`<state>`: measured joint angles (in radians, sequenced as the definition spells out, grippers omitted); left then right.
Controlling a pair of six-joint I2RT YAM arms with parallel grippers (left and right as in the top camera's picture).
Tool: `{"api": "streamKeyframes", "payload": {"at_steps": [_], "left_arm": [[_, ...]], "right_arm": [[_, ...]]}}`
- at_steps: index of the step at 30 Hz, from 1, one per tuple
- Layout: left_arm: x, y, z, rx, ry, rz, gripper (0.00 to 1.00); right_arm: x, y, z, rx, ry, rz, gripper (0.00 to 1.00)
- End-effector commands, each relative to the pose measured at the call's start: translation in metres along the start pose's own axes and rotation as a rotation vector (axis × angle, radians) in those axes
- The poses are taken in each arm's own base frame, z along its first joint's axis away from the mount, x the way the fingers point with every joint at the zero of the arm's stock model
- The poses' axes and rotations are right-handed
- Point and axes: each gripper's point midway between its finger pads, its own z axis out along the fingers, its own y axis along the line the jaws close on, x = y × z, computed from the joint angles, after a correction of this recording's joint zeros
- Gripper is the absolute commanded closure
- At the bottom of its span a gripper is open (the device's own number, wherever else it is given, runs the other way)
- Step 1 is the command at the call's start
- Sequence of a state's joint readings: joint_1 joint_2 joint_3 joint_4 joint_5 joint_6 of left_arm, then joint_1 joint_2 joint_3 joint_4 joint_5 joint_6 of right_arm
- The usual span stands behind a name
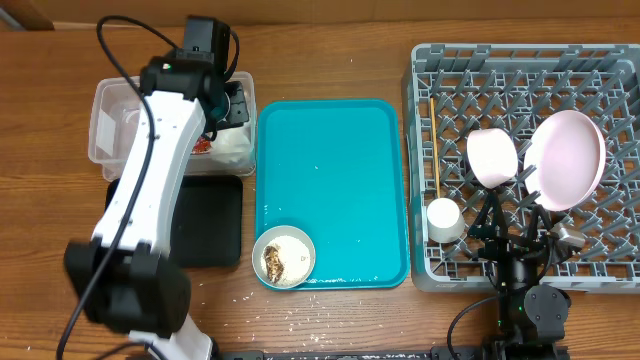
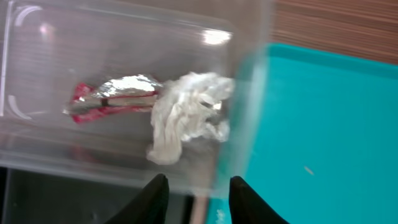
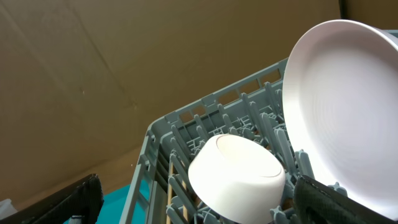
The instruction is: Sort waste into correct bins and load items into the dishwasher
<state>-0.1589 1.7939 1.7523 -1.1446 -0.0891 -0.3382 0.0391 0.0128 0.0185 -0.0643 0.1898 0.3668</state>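
Hovering over the clear tub point(image 2: 37, 146), left hand point(image 2: 198, 199) overlooks tissue point(image 2: 186, 118) and wrapper point(image 2: 115, 96).

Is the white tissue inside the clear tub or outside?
Inside: the tissue lies within the tub walls, beside the wrapper.

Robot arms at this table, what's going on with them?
They're clearing up after a meal. The left gripper hangs open over the clear tub, where a snack wrapper and a tissue lie. The plate, pink bowl, cup and chopsticks sit in the grey rack, with the right gripper open and empty at its front edge. A whitish bowl with a brown wrapper in it sits on the teal tray.
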Motion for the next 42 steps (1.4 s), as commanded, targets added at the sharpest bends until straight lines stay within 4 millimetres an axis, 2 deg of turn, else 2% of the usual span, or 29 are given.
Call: {"api": "streamKeyframes", "payload": {"at_steps": [1, 3, 6, 8, 10, 11, 13, 15, 18, 21, 24, 29, 31, 32, 33, 38, 42], "left_arm": [[0.022, -0.049, -0.08, 0.258, -0.033, 0.084, 0.66], [0.069, -0.065, -0.089, 0.249, 0.098, 0.132, 0.67], [0.118, -0.069, -0.078, 0.116, 0.227, 0.171, 0.69], [0.163, -0.083, -0.06, 0.061, 0.317, 0.202, 0.71], [0.199, -0.094, -0.041, 0.031, 0.367, 0.222, 0.73], [0.228, -0.101, -0.023, 0.014, 0.393, 0.241, 0.73], [0.259, -0.107, -0.001, 0.013, 0.401, 0.311, 0.73], [0.279, -0.109, 0.019, 0.013, 0.397, 0.356, 0.72], [0.282, -0.101, 0.04, -0.039, 0.362, 0.365, 0.74], [0.267, -0.082, 0.054, -0.165, 0.278, 0.342, 0.77], [0.263, -0.084, 0.061, -0.176, 0.25, 0.359, 0.76], [0.28, -0.088, 0.083, -0.171, 0.334, 0.429, 0.78], [0.283, -0.088, 0.09, -0.184, 0.347, 0.435, 0.84], [0.283, -0.087, 0.09, -0.186, 0.348, 0.435, 0.87], [0.281, -0.086, 0.089, -0.192, 0.345, 0.433, 0.96], [0.263, -0.09, 0.072, -0.208, 0.346, 0.419, 0.96], [0.23, -0.1, 0.038, -0.189, 0.33, 0.373, 0.96]], "right_arm": [[0.001, -0.002, 0.0, 0.003, -0.007, 0.005, 0.0], [0.001, -0.002, 0.0, 0.003, -0.007, 0.005, 0.0], [0.001, -0.002, 0.0, 0.003, -0.007, 0.005, 0.0], [0.001, -0.002, 0.0, 0.003, -0.007, 0.005, 0.0], [0.001, -0.002, 0.0, 0.003, -0.007, 0.005, 0.0], [0.001, -0.002, 0.0, 0.003, -0.007, 0.005, 0.0], [0.001, -0.002, 0.0, 0.003, -0.007, 0.005, 0.0], [0.001, -0.002, 0.0, 0.003, -0.007, 0.005, 0.0], [0.001, -0.002, 0.0, 0.003, -0.007, 0.005, 0.0], [0.001, -0.002, 0.0, 0.003, -0.007, 0.005, 0.0], [0.001, -0.002, 0.0, 0.003, -0.007, 0.005, 0.0], [0.001, -0.002, 0.0, 0.003, -0.007, 0.005, 0.0], [0.001, -0.002, 0.0, 0.003, -0.007, 0.005, 0.0], [0.001, -0.002, 0.0, 0.003, -0.007, 0.005, 0.0], [0.001, -0.002, 0.0, 0.003, -0.007, 0.005, 0.0], [0.001, -0.002, 0.0, 0.003, -0.007, 0.005, 0.0], [0.001, -0.002, 0.0, 0.003, -0.007, 0.005, 0.0]]}}
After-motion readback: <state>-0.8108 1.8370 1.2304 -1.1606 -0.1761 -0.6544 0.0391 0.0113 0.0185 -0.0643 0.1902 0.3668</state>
